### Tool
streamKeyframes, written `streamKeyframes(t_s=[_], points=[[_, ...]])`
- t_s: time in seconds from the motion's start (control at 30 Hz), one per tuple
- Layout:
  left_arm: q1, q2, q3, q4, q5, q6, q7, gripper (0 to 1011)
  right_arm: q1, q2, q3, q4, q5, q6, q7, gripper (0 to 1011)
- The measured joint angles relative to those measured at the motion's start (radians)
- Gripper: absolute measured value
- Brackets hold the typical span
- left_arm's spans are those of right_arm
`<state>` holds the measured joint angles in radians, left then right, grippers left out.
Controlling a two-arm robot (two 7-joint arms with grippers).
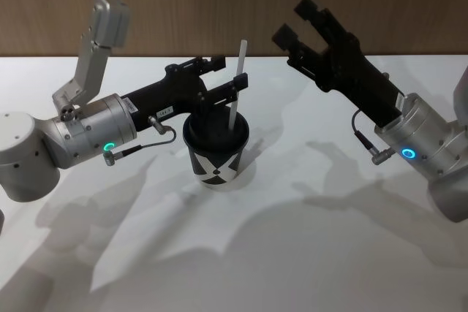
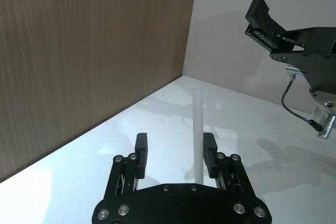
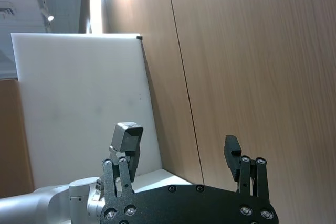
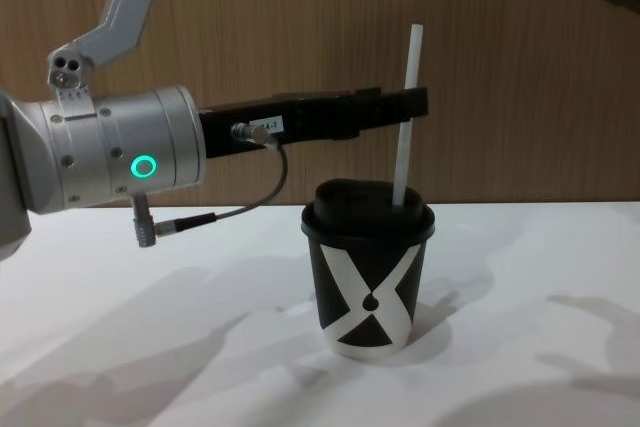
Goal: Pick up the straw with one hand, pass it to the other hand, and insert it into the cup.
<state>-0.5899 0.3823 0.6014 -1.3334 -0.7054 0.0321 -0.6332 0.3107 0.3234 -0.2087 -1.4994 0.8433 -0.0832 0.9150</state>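
1. The white bench (image 1: 307, 253) carried the cup alone, with a wood-grain wall (image 1: 219, 5) behind it.
2. The left pincer (image 1: 225, 78) reached in level above the cup; its jaws stood apart. In the left wrist view the straw sat close against one finger (image 2: 209, 153), with a clear gap to the other, so it looked released or only loosely guided.
3. The right pincer (image 1: 303, 21) hung raised off to the right, well apart from the cup, jaws wide and holding nothing.
4. The cup (image 4: 371, 272), black paper with a bold white X and a black domed lid, stood upright near the bench's middle.
5. The straw (image 4: 406, 117), a thin straight white tube, stood nearly upright with its lower end through the lid (image 4: 368, 209) and its top well above the pincer.
6. Judged from this, insertion looked done or nearly so. To finish well, the left pincer should back straight away without brushing the straw, since a sideways nudge could tilt the straw or tip the light cup.
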Motion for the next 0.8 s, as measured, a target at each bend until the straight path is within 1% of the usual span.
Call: streamKeyframes(t_s=[0.03,0.1,0.13,0.23,0.27,0.33,0.37,0.47,0.7,0.8], points=[[0.001,0.000,-0.001,0.001,0.000,0.000,0.000,657,0.000,0.000,0.000,0.000,0.000,0.000,0.000,1001],[0.002,0.000,-0.004,0.003,0.000,-0.001,0.000,700,0.000,0.003,-0.001,-0.001,0.000,0.000,0.000,1001],[0.003,0.001,-0.007,0.005,0.000,-0.001,0.000,741,0.000,0.004,-0.001,-0.003,0.000,0.000,-0.001,1001],[0.006,0.002,-0.013,0.010,0.000,-0.002,-0.001,817,-0.003,0.012,-0.001,-0.013,0.000,0.003,-0.002,1001],[0.007,0.002,-0.015,0.011,-0.001,-0.002,-0.001,873,-0.005,0.014,-0.001,-0.017,0.000,0.005,-0.003,1001],[0.008,0.003,-0.018,0.014,-0.002,-0.002,-0.004,902,-0.012,0.022,0.001,-0.029,0.000,0.010,-0.008,1001],[0.010,0.004,-0.020,0.017,-0.004,-0.003,-0.008,948,-0.015,0.025,0.001,-0.033,0.000,0.012,-0.009,1001],[0.013,0.005,-0.026,0.022,-0.009,-0.005,-0.018,1003,-0.029,0.039,0.005,-0.053,0.001,0.023,-0.016,1001],[0.024,0.011,-0.039,0.025,-0.024,-0.014,-0.037,1003,-0.076,0.077,0.015,-0.106,0.012,0.057,-0.036,1001],[0.030,0.014,-0.044,0.024,-0.030,-0.018,-0.043,1003,-0.109,0.100,0.022,-0.137,0.022,0.082,-0.047,1001]])
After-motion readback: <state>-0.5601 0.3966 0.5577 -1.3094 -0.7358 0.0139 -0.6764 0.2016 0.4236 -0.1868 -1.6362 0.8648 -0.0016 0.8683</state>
